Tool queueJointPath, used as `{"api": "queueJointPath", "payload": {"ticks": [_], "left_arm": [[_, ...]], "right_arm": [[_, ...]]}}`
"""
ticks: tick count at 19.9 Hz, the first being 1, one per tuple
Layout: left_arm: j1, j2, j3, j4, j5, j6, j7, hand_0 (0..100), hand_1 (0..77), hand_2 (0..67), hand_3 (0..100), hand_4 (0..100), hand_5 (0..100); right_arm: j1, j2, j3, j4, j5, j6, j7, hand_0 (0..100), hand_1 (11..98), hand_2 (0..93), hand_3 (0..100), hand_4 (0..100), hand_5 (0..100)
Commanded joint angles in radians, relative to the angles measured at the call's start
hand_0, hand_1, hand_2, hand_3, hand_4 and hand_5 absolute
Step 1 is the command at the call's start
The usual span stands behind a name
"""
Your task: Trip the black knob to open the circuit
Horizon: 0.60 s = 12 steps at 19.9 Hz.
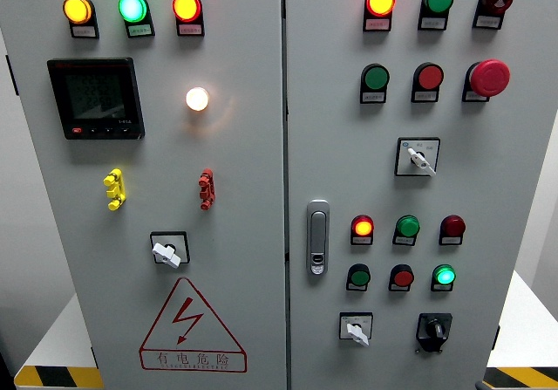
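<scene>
Head view, black knob (433, 330) near panel's lower right edge, unobstructed.

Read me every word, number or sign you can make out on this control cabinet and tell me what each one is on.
"有电危险" with a lightning bolt: red warning triangle, left door.
Digital meter: screen and print too blurred to read.
Small label plates under the lamps and buttons, such as the one under the green lamp: too small to read.
Selector switch plate: markings unreadable.
Black knob: no readable text.

One black knob (433, 330), three white selector switches (166, 252), one red mushroom button (489, 77), one door handle (317, 237), one digital meter (95, 98)
</scene>
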Motion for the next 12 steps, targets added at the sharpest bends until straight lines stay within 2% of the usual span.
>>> {"api": "queueJointPath", "payload": {"ticks": [1, 2, 3, 4, 7, 9, 12], "left_arm": [[0.0, 0.001, 0.001, 0.0, 0.0, 0.0, 0.0, 0, 3.4, 12.7, 21, 7, 2], [0.0, -0.001, 0.001, 0.0, 0.0, 0.0, 0.0, 0, 3.4, 12.7, 21, 7, 2], [0.0, -0.001, 0.001, 0.0, 0.0, 0.0, 0.0, 0, 3.3, 12.7, 21, 7, 2], [0.0, -0.001, 0.001, 0.0, 0.0, 0.0, 0.0, 0, 3.3, 12.7, 21, 7, 2], [0.0, -0.001, 0.001, 0.0, 0.0, 0.0, 0.0, 0, 3.3, 12.7, 21, 7, 2], [0.0, -0.001, 0.001, 0.0, 0.0, 0.0, 0.0, 0, 3.3, 12.7, 21, 7, 2], [0.0, -0.001, 0.001, 0.0, 0.0, 0.0, 0.0, 0, 3.2, 12.8, 21, 7, 2]], "right_arm": [[-0.002, -0.0006, 0.003, 0.0, -0.007, 0.001, 0.001, 84, 38.2, 10.7, 38, 32, 56], [-0.002, -0.0006, 0.004, 0.0, -0.015, 0.001, 0.001, 82, 35.4, 10.9, 38, 31, 55], [-0.002, -0.0006, 0.004, 0.0, -0.02, 0.001, 0.001, 72, 37.4, 11.3, 37, 30, 54], [-0.002, 0.0009, 0.004, 0.0, -0.021, 0.001, 0.004, 67, 40.0, 11.7, 37, 30, 54], [0.002, 0.0024, 0.004, 0.001, -0.023, 0.001, 0.005, 62, 46.0, 11.8, 36, 30, 53], [0.008, -0.0006, 0.004, 0.001, -0.023, 0.001, 0.005, 60, 48.4, 11.8, 34, 29, 53], [0.018, -0.0006, 0.004, 0.003, -0.023, 0.001, 0.007, 61, 49.8, 11.9, 30, 26, 49]]}}
